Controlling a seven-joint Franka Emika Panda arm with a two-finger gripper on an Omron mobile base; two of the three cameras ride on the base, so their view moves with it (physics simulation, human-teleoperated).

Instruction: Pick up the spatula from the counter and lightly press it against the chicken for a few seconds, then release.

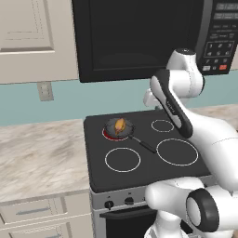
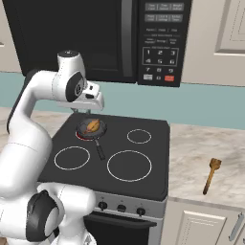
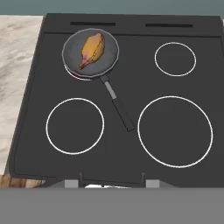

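A wooden spatula point(image 2: 211, 175) lies on the marble counter right of the stove, far from my hand. A golden chicken piece point(image 3: 92, 50) rests in a dark frying pan point(image 3: 72, 54) on the back left burner, also seen as chicken point(image 1: 120, 125) and chicken point(image 2: 93, 125). The pan's handle point(image 3: 118, 105) points toward the stove's front. My gripper point(image 3: 112, 183) hovers high over the cooktop looking down, its tips apart with nothing between them. The gripper point(image 2: 89, 110) hangs high above and in front of the pan.
The black cooktop point(image 3: 131, 78) has three other ringed burners. A microwave point(image 2: 158, 43) hangs above the stove, close to my upper arm. Marble counter point(image 1: 42, 153) runs left of the stove and counter point(image 2: 201, 148) to its right.
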